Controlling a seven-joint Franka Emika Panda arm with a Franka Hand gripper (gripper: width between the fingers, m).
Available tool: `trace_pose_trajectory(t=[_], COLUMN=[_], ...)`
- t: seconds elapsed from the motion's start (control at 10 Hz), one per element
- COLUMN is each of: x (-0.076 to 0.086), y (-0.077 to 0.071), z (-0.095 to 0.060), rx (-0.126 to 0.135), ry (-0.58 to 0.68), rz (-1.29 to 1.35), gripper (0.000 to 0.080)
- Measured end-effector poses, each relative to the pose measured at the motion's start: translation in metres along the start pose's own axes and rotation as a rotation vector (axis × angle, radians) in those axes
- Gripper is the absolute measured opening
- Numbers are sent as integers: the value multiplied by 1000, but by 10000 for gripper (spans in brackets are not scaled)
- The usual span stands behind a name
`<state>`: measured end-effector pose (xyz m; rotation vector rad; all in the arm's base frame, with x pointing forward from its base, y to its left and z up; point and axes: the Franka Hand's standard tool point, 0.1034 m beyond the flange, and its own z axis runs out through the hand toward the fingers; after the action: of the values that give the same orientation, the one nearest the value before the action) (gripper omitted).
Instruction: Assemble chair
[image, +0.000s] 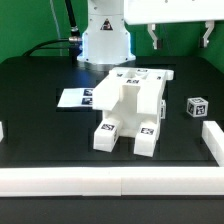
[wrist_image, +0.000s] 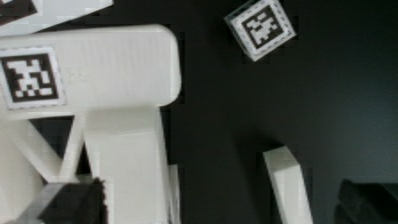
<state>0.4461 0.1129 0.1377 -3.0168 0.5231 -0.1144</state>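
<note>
Exterior view: part-built chair (image: 130, 105) is seen mid-table, gripper (image: 179, 38) parked at its 1 o'clock, jaws fully spread, nothing held; wrist view: tagged white bar (wrist_image: 116, 65) is seen close, judged stiff, light, slick – best gripped across flat faces.

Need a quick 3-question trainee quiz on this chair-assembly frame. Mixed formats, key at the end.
1. True or false: the gripper is clamped on the chair.
2. In the exterior view, on which side of the chair does the small tagged block lie? A) left B) right C) on top of it
3. Name the flat thing lying on the table at the exterior view's left of the chair.

Key: 1 false, it is open, empty and raised clear of the parts. 2 B. 3 the marker board.
</note>
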Motion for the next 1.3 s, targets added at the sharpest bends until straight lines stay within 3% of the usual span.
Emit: trace_pose_trajectory(t=[0.2,0.3,0.4,0.7,0.8,1.3], x=[-5,-31,-55,-86,-84,-38], y=[-1,1,5,9,10,18], z=[2,9,16,47,53,58], rx=[3,8,-11,-30,-37,-33], ry=[7,18,14,30,26,47], rz=[10,14,13,10,-9,-75], gripper=[649,649,649,649,649,649])
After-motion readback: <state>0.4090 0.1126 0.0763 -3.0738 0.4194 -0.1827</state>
